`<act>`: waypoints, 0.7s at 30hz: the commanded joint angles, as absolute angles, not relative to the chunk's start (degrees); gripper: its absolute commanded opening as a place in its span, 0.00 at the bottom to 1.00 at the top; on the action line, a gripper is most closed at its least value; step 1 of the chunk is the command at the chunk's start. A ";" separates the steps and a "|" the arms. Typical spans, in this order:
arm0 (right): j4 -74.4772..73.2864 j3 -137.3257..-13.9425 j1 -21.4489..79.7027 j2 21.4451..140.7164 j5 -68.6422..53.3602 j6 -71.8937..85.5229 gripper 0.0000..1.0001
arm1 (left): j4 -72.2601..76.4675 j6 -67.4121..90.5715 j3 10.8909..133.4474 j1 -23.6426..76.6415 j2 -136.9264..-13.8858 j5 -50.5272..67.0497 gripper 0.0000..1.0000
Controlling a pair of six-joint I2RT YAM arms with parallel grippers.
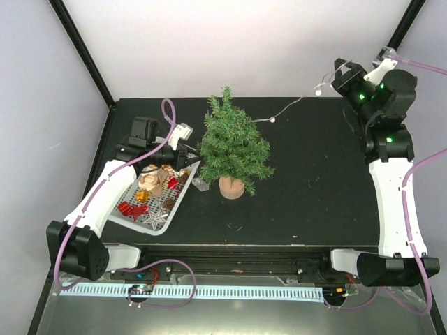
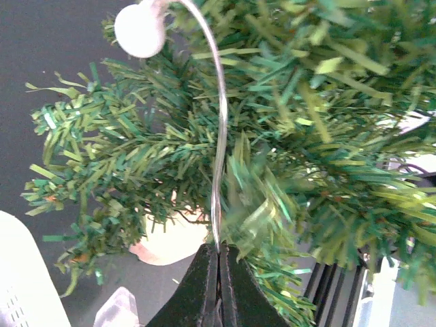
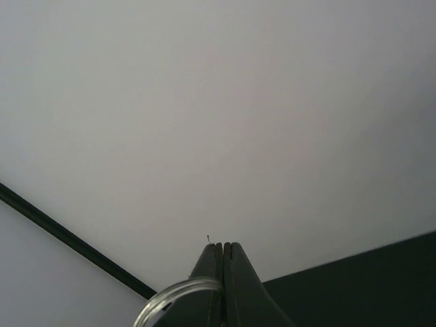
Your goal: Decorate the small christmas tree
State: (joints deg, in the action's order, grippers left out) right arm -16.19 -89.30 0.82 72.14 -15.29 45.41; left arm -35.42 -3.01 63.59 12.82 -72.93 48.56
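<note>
I am putting the light string (image 1: 288,109) on the small christmas tree (image 1: 234,143). The tree stands near the middle of the table (image 1: 314,181). My left gripper (image 2: 219,251) is pinching the light string tight at the tree's 9 o'clock side. My right gripper (image 3: 223,246) pinches the other end, up high at 2 o'clock. Next, I think I must wind it around the branches gently, so the tree does not tip.

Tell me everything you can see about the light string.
The light string is a thin clear wire carrying small round white bulbs, apparently unlit. It runs from the right tool, raised at the far right, down to the tree and in among its branches. The left tool pinches it right beside the tree, with one bulb just beyond. Both tools are shut on it.
</note>
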 commanded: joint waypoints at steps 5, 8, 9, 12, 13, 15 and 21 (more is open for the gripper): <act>-23.12 -96.82 0.43 69.36 -15.04 38.62 0.01 | -32.06 -2.37 66.01 12.83 -77.01 45.26 0.02; -25.37 -97.04 0.52 68.00 -15.89 37.00 0.01 | -31.74 -2.37 66.96 12.71 -77.92 44.94 0.02; -25.96 -96.70 0.47 67.38 -15.86 36.53 0.01 | -31.45 -2.37 67.39 12.62 -78.13 44.85 0.02; -26.99 -95.22 0.49 66.09 -15.96 35.86 0.01 | -30.07 -1.46 68.59 12.04 -78.26 45.16 0.02; -27.21 -94.68 0.49 65.95 -16.22 35.63 0.01 | -29.50 -1.01 68.90 11.89 -78.30 45.13 0.02; -27.32 -93.79 0.46 65.50 -15.99 35.60 0.01 | -28.77 -0.32 69.62 11.67 -78.95 44.98 0.02; -27.15 -93.45 0.47 66.17 -17.09 35.98 0.01 | -28.80 0.39 71.01 11.25 -81.24 45.59 0.02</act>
State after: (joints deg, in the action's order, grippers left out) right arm -26.59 -93.69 0.82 65.80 -15.81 36.88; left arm -30.57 -0.93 69.06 11.68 -79.77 45.21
